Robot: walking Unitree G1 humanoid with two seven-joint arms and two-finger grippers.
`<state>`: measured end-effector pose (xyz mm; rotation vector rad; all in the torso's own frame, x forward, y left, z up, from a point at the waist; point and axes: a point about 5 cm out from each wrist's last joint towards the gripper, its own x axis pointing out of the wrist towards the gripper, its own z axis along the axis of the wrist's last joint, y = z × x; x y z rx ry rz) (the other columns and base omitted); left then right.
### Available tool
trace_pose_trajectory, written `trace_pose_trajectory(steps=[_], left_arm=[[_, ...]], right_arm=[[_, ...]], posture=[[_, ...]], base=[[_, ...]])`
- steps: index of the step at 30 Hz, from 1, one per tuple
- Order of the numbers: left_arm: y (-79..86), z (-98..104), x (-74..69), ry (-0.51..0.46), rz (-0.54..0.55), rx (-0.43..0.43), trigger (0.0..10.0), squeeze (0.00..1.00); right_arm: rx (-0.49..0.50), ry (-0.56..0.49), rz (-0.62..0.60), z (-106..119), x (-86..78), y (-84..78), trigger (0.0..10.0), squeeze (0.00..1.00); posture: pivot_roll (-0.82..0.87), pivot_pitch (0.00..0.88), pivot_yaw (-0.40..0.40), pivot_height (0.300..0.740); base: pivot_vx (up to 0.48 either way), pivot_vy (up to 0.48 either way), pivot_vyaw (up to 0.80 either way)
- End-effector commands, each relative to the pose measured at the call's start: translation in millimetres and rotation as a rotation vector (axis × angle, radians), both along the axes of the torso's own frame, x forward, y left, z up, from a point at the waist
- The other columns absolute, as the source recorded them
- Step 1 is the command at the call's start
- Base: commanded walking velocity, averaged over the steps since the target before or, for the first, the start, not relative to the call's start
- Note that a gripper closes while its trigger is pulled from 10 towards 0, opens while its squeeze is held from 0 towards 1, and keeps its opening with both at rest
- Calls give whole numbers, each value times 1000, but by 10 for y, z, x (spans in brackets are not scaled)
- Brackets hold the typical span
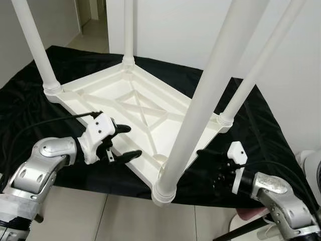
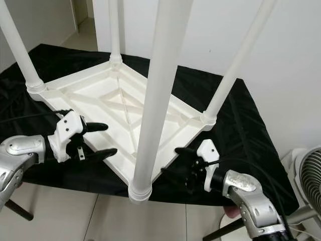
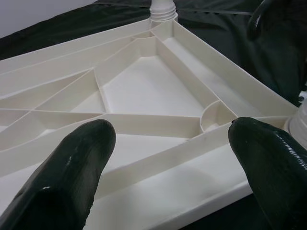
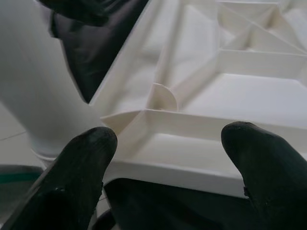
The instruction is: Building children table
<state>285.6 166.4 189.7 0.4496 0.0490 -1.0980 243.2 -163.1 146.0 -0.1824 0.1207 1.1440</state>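
Upturned white children table (image 1: 135, 108) is laid on black cloth (image 1: 261, 125), over tiled floor (image 1: 125, 221), white wall behind. Left tool (image 1: 123, 143) and right tool (image 2: 173, 160) are spread wide at its edges.

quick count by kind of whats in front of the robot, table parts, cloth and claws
table legs: 4, at
tabletop, upside down: 1
black cloth: 1
claws: 2, left claw and right claw, both open
total: 8

Upturned white table (image 1: 135, 108) on black cloth (image 1: 261, 125), both hands spread beside it
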Motion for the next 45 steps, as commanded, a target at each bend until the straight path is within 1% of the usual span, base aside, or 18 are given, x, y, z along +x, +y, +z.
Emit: trace_pose_trajectory(steps=[1, 2, 4, 5, 8, 16, 19, 24, 30, 31, 33, 34, 35, 36, 40, 41, 43, 45], left_arm=[[-16, 39, 9, -20, -15, -4, 10000, 0], [-17, 42, 6, -24, -16, -3, 10000, 0], [-17, 43, 4, -27, -17, -2, 10000, 0], [-4, 20, 5, -40, -12, 31, 10000, 0], [19, 9, 26, -55, 7, 44, 10000, 0], [50, -19, 31, -74, 11, 92, 10000, 0], [53, -16, 34, -75, 18, 89, 10000, 0], [61, 0, 48, -89, 20, 93, 10000, 0], [69, 5, 66, -93, 22, 95, 10000, 0], [64, 2, 67, -94, 17, 98, 10000, 0], [61, 0, 68, -94, 14, 100, 10000, 0], [56, 0, 71, -95, 12, 100, 10000, 0], [56, 0, 71, -95, 12, 100, 10000, 0], [53, 2, 76, -95, 12, 99, 10000, 0], [51, 7, 97, -97, 9, 96, 10000, 0], [51, 7, 97, -97, 9, 96, 10000, 0], [47, 4, 109, -97, 5, 97, 10000, 0], [45, 3, 114, -98, 4, 97, 10000, 0]], right_arm=[[-33, 39, 81, 3, -32, 19, 10000, 0], [-40, 58, 136, 17, -58, 39, 10000, 0], [-43, 71, 172, 28, -76, 50, 10000, 0], [-47, 74, 221, 45, -99, 77, 10000, 0], [-48, 91, 333, 69, -137, 208, 10000, 0], [4, 116, 403, 30, -154, 448, 10000, 0], [21, 79, 387, -3, -124, 562, 10000, 0], [116, -15, 239, -56, -33, 751, 10000, 0], [171, -16, 146, -124, -29, 845, 10000, 0], [189, -11, 106, -138, -16, 843, 8471, 0], [200, -10, 77, -151, -5, 843, 8471, 0], [214, -23, 45, -148, 9, 825, 4235, 0], [214, -23, 45, -148, 9, 825, 4235, 0], [229, -15, 32, -146, 5, 798, 0, 0], [228, -35, -28, -149, -4, 609, 0, 0], [228, -35, -28, -149, -4, 609, 0, 0], [212, -39, -61, -132, 5, 447, 0, 0], [206, -40, -70, -124, 8, 392, 0, 0]], posture=[[4, 13, -100, 740], [6, 12, -101, 740], [6, 12, -101, 740], [15, 11, -103, 740], [20, 10, -112, 740], [40, 8, -124, 740], [46, 6, -129, 740], [53, 0, -129, 740], [46, 0, -124, 740], [41, 0, -121, 740], [41, 0, -121, 740], [41, 0, -121, 740], [41, 0, -121, 740], [36, 0, -117, 740], [20, 2, -105, 740], [20, 2, -105, 740], [12, 5, -102, 740], [12, 5, -102, 740]], base=[[0, 0, 0], [0, 0, 0], [0, 0, 0], [0, 0, 0], [0, 0, 0], [0, 0, 0], [0, 0, 0], [0, 0, 0], [0, 0, 0], [0, 0, 0], [0, 0, 0], [0, 0, 0], [0, 0, 0], [0, 0, 0], [0, 0, 0], [0, 0, 0], [0, 0, 0], [0, 0, 0]])
